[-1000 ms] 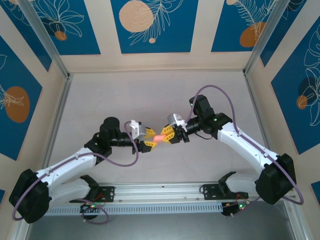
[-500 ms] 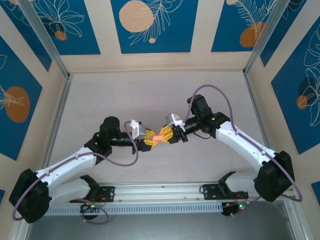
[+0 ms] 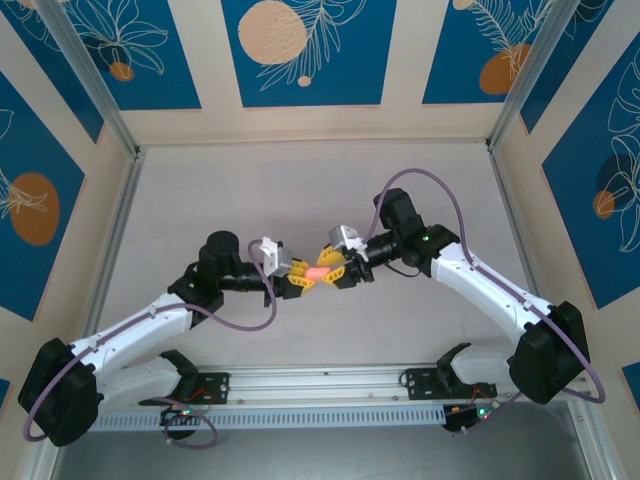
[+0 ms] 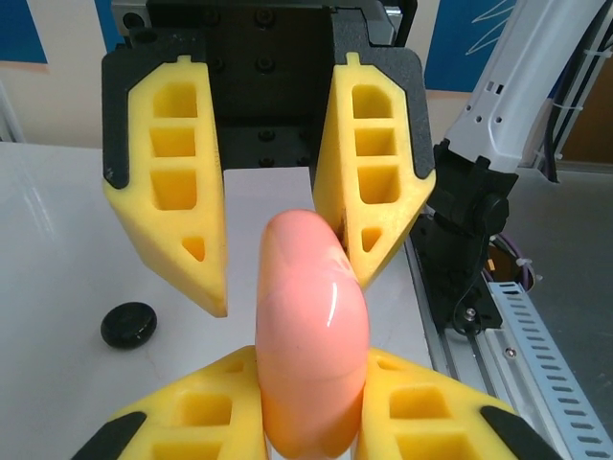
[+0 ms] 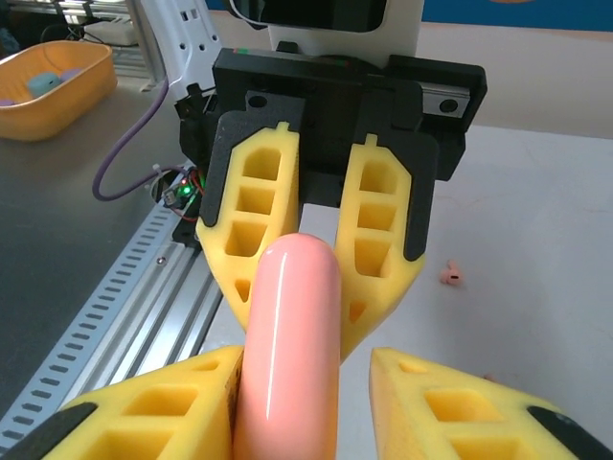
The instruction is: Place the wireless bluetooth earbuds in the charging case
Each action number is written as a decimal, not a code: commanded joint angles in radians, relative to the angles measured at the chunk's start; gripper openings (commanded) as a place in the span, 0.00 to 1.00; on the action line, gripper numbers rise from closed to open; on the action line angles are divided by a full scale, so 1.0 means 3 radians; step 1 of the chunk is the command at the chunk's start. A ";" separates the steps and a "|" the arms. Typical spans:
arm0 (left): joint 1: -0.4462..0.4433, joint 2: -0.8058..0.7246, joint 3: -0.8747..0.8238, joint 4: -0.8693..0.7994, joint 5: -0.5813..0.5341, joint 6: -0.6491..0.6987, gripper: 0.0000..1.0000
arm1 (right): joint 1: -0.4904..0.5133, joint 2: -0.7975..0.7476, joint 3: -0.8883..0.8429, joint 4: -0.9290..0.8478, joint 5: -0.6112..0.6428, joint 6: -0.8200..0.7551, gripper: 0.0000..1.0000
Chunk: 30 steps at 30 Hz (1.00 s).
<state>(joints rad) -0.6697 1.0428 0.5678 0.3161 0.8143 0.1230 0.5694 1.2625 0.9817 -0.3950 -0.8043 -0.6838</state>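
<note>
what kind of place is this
Probably a robotics lab test cell: two white arms mounted at an aluminium rail, and a pale table boxed in by blue leaf-print panels.

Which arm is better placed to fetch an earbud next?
Right, probably. The left gripper is shut on the pink case; the right gripper stands open around it, free to back off toward the pink earbud on the table.

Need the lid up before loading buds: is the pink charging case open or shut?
Shut. The pink charging case shows a smooth closed shell in both wrist views, no lid raised.
</note>
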 commanded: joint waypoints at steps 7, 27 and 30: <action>-0.0011 -0.0045 0.0121 -0.0237 0.0120 0.0165 0.17 | -0.0239 -0.0077 0.0003 0.0415 0.0103 0.0449 0.45; 0.0153 -0.0060 0.0067 -0.0364 -0.0530 -0.0050 0.19 | -0.0343 -0.0170 0.0037 0.0575 0.0126 0.1130 0.49; 0.0291 -0.0070 0.0008 -0.0311 -0.0692 -0.0278 0.19 | -0.0339 -0.0116 0.0164 0.0455 0.0258 0.1432 0.51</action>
<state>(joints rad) -0.6178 1.0405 0.5846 0.2001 0.6697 0.1093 0.4694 1.2274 0.9840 -0.2314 -0.7498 -0.3599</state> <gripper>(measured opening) 0.187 0.504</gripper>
